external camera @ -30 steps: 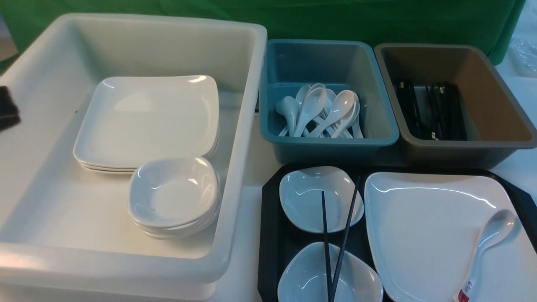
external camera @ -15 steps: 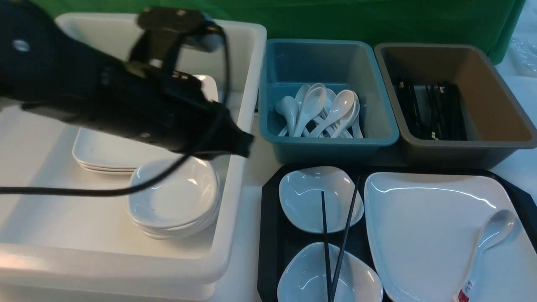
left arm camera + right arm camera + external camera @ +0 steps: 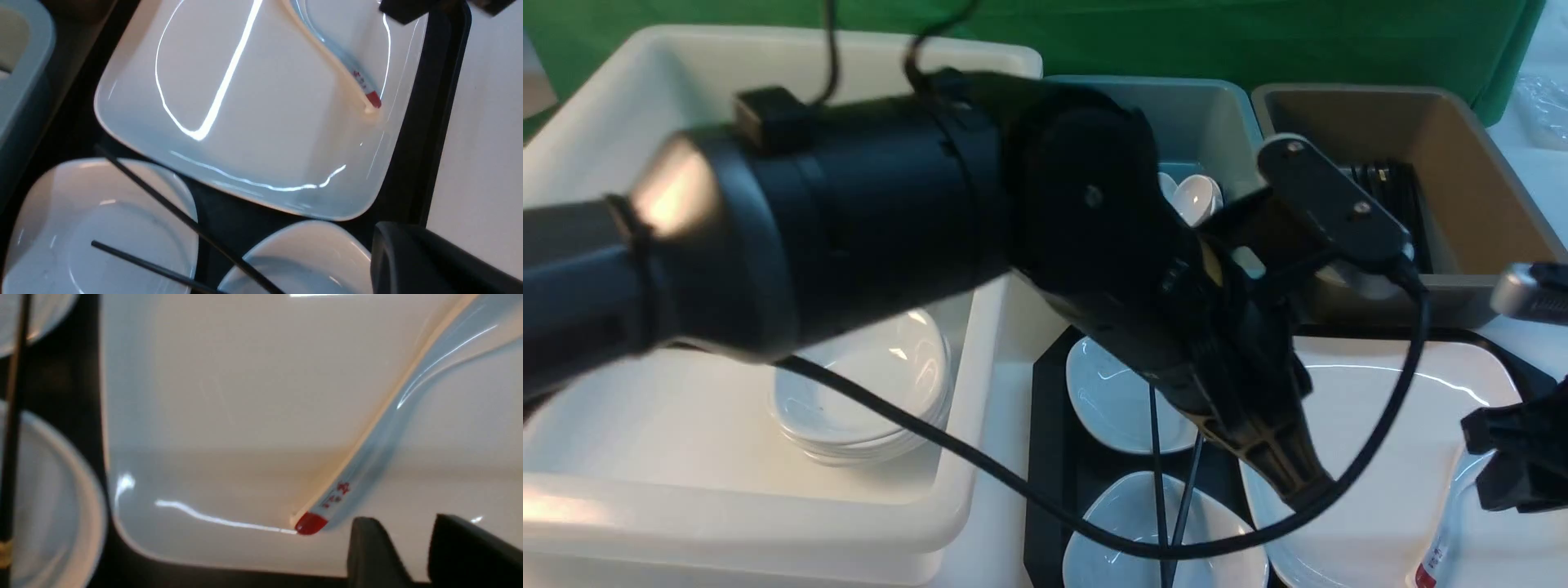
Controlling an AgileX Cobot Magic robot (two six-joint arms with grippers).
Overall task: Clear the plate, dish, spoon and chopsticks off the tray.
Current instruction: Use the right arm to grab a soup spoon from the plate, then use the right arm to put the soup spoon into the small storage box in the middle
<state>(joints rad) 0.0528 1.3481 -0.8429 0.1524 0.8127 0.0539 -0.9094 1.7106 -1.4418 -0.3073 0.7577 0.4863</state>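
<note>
Left gripper (image 3: 1303, 486) closed, right gripper (image 3: 408, 526) slightly parted, both hovering over tray (image 3: 1049, 457); plate (image 3: 265, 122), spoon (image 3: 367, 457), chopsticks (image 3: 179, 213), dishes (image 3: 1119, 400) awaiting removal.

White table (image 3: 1003, 392) carries everything. Directly on it:
- big white bin (image 3: 768, 523), robot's left, fills most of that half
- blue bin (image 3: 1217, 106), far side, centre, just beside white bin
- brown bin (image 3: 1478, 163), far side, just right of blue bin
- black tray (image 3: 1049, 425), near side, in front of both small bins; narrow strip of bare table between it and white bin

Bare table also shows right of tray.
</note>
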